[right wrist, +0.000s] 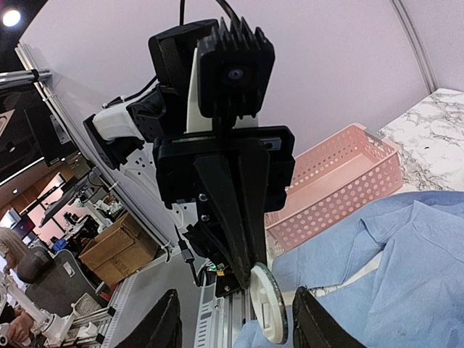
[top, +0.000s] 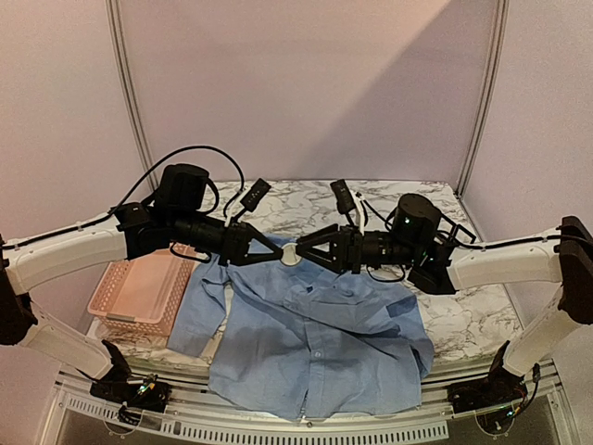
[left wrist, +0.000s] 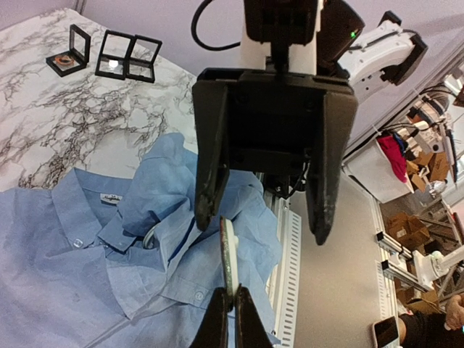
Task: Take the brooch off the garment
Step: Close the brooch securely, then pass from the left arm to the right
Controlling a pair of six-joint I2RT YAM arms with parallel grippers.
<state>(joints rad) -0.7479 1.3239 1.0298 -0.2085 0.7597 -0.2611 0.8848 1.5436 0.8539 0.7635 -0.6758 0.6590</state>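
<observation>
The garment (top: 315, 343), a light blue shirt, lies spread on the marble table with its collar toward the back. The brooch (top: 289, 253) is a round white disc held over the collar between the two grippers. My left gripper (left wrist: 232, 319) is shut on the brooch's (left wrist: 228, 254) lower edge, which shows edge-on. My right gripper (right wrist: 239, 326) is open, and its fingers (right wrist: 163, 326) stand apart on either side of the brooch (right wrist: 270, 312) without touching it. The right gripper (left wrist: 264, 225) faces the left one tip to tip. The shirt (left wrist: 72, 246) lies bunched below them.
A pink perforated basket (top: 139, 292) sits at the table's left edge beside the shirt's sleeve. Three small black display frames (left wrist: 109, 54) stand on the marble at the back. The shirt's hem hangs over the near table edge (top: 306, 417).
</observation>
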